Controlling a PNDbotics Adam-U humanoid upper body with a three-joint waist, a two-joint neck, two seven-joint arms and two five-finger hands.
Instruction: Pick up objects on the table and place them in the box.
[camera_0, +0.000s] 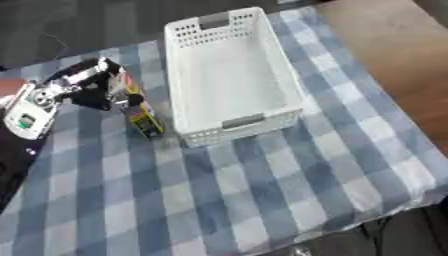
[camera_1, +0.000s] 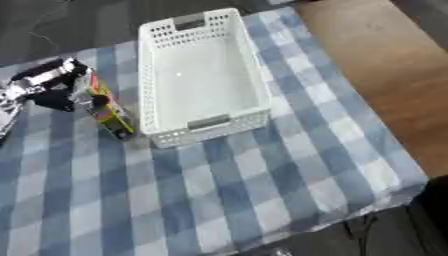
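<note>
Reaching in from the left edge, the left robot hand (camera_0: 92, 85) sits over a yellow box (camera_0: 140, 112) on the surface (camera_0: 262, 190). Black and silver robot hand, fingers curled down around the upper end of the yellow box; looks like it is gripping it, though contact under the fingers is partly hidden. Yellow box is long and narrow, with dark and red markings, and lies roughly lengthwise away from the camera, lower end free and pointing toward the near side. It sits just beside the left long wall of the white basket (camera_0: 229, 75), close to the near left corner, apart from it by a thin strip of cloth. Cannot tell if the box is lifted or resting on the cloth.

White basket is rectangular, perforated walls, handle cutouts at both short ends, long axis running away from the camera and tilted slightly. Inside shows only its plain white floor.

Surface is covered with a blue and white checked cloth (camera_1: 219, 190), hanging over the near edge. Bare brown wood (camera_1: 385, 65) shows past the cloth on the right side.

Forearm of the left arm has a pale grey housing (camera_0: 28, 114) with a small green mark, at the far left edge. Right robot hand does not show in either view.
</note>
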